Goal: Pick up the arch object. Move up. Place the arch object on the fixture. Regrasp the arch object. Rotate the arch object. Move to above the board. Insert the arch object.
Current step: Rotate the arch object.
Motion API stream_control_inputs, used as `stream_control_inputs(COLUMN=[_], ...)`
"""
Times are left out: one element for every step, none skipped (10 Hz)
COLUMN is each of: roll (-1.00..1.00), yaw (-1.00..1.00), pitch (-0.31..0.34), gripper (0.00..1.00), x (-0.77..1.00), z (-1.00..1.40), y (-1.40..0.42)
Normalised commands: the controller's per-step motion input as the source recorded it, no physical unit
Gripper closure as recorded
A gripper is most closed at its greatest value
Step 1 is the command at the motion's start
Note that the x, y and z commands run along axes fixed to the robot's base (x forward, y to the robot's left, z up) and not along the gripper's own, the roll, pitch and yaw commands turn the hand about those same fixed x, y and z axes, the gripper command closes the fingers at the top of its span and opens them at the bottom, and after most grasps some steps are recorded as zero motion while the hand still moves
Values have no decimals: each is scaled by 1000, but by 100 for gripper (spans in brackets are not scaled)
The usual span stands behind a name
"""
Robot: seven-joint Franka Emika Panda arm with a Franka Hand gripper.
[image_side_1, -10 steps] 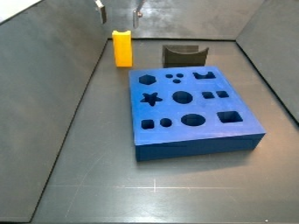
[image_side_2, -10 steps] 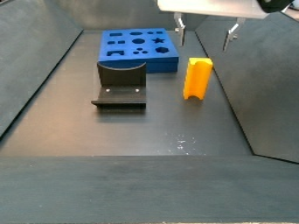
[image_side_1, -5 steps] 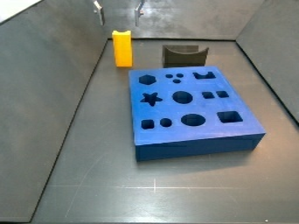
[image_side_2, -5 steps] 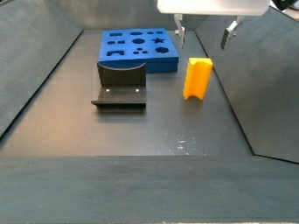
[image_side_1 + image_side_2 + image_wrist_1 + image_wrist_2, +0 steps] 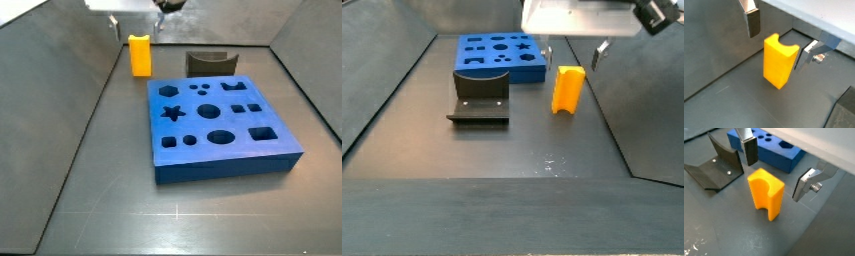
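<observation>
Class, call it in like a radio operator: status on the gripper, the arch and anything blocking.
Gripper open above the arch, fingers either side, not touching. Arch upright on the floor, beside the board. Nothing in the way.

The small orange-yellow arch block (image 5: 765, 193) looks like smooth, matt plastic. Above it, the gripper (image 5: 779, 169) has flat silvery metal fingers (image 5: 807, 184) with dark matt pads. The grey floor (image 5: 516, 150) has a dull sheen.

I've brought the gripper (image 5: 575, 48) lower since a second ago: more of its white body shows in both side views, fingers (image 5: 115, 21) closer to the top of the arch object (image 5: 140, 55), now straddling it, jaws apart
</observation>
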Motion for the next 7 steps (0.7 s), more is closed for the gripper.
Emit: stream_control_inputs(roll=[-22,-28,-32,-36,-41,-44,0], yaw=[-17,-10,-5,0,6,11,0], pitch=[-41,-43,-42,-40,-36,-35,0], gripper=[0,0,0,0,0,0,100], x=[20,24,27,30,34,38,0], z=[-700,-561,-463,-371,-255,-170,0], y=[3,2,1,0,-2,-2,0])
